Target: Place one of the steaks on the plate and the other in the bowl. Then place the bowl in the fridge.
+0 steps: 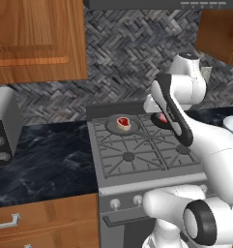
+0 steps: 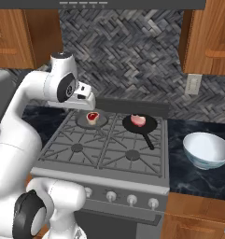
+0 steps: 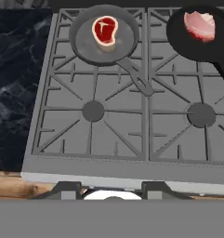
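Two steaks lie in pans on the stove. The deep red steak (image 1: 123,122) (image 2: 92,116) (image 3: 105,30) rests in the grey pan (image 3: 83,42) on the back left burner. A paler pink steak (image 2: 138,120) (image 3: 200,24) sits in the black pan (image 2: 149,126) on the back right burner. The white bowl (image 2: 206,149) stands on the dark counter to the right of the stove. My gripper (image 3: 112,188) hangs above the stove's front, well short of both pans, open with nothing between its fingers. The plate and the fridge are out of view.
The grey pan's handle (image 3: 139,79) points toward the stove's centre. A grey appliance with knobs (image 1: 2,128) stands on the left counter. Wooden wall cabinets (image 1: 36,38) hang above, and a wall outlet (image 2: 192,84) sits right of the stove.
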Motion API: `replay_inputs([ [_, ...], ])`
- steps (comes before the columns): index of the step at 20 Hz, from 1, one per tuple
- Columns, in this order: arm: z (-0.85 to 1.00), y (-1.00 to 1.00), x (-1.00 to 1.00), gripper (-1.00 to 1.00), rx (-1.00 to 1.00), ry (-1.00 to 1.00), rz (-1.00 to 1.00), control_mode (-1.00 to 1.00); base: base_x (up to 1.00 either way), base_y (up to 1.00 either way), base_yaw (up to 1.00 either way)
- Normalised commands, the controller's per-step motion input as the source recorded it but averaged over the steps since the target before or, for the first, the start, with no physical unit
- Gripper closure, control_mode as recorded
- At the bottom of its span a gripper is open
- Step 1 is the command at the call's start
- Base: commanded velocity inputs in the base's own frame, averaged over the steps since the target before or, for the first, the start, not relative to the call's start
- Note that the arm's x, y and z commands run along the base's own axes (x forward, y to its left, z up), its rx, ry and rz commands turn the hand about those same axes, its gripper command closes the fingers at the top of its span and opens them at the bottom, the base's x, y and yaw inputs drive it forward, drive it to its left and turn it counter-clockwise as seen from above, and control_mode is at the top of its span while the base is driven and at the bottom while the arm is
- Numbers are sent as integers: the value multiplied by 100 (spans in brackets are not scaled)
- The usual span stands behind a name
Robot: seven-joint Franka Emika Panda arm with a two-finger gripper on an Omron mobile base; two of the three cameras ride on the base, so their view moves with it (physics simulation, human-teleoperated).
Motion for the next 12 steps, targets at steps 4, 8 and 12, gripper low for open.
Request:
replay_inputs([
  [4, -18, -19, 20, -100, 0, 1, 0, -100, 0, 0, 0],
  [8, -16, -59, 41, -100, 0, 5, -4, -100, 0, 0, 0],
  [12, -3, -76, 69, -100, 0, 21, -3, -100, 0, 0, 0],
])
